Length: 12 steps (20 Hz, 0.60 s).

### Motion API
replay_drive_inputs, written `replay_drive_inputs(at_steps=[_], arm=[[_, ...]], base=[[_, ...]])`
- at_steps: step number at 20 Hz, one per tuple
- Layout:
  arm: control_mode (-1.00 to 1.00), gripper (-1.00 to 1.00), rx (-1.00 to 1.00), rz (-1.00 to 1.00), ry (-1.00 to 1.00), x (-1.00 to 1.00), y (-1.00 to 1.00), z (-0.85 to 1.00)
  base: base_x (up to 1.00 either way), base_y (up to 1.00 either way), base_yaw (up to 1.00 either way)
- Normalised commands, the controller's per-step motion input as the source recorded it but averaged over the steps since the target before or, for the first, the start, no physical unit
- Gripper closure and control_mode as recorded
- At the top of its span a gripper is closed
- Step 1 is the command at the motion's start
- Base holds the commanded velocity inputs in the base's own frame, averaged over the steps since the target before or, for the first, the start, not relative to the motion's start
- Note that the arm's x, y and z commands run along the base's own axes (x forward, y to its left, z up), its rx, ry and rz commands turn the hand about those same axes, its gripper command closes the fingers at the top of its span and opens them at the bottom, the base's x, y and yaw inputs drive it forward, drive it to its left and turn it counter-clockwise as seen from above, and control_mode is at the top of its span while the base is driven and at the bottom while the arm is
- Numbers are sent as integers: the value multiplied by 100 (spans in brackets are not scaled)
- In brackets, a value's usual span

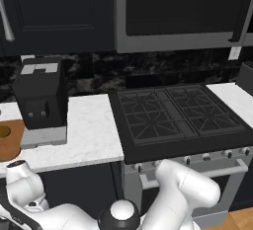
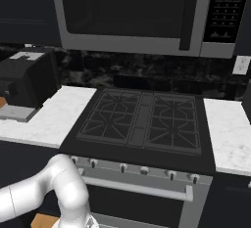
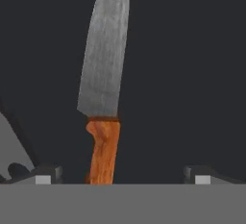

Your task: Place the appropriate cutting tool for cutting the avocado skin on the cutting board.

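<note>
A white marble tabletop (image 1: 89, 130) is seen left of a black gas stove (image 1: 178, 118), with a second stretch of it on the stove's right. A black boxy appliance (image 1: 40, 95) on a grey base stands on the left stretch, close against the dark backsplash, and a microwave (image 2: 137, 14) is mounted above the stove. At the far left edge of the left base view, the reddish-brown cutting board (image 1: 11, 140) is laid on the tabletop just beside the appliance's base, only its right end being shown; a small olive-yellow avocado (image 1: 4, 132) is seen resting on it, cut off by the picture's edge. The appliance stands between the board and the stove. In the hand view, the knife (image 3: 103, 88) is seen directly ahead of the gripper (image 3: 120, 174) against a dark background, its grey blade pointing away and its orange handle reaching down between the two finger tips. The jaws are spread wide, with the handle nearer the left tip than the right; neither tip is seen touching it, and whether the knife is held cannot be told. The white arm (image 1: 183, 189) is folded low in front of the oven door.
</note>
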Motion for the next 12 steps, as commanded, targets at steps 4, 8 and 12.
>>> replay_drive_inputs(at_steps=[4, 8, 12], arm=[[-100, -100, 0, -1, 0, 10, 2, -28], [-100, -100, 0, 0, 0, 30, 28, -15], [-100, -100, 0, 0, 0, 8, 38, -20]], base=[[0, 0, 0], [0, 0, 0], [0, 0, 0]])
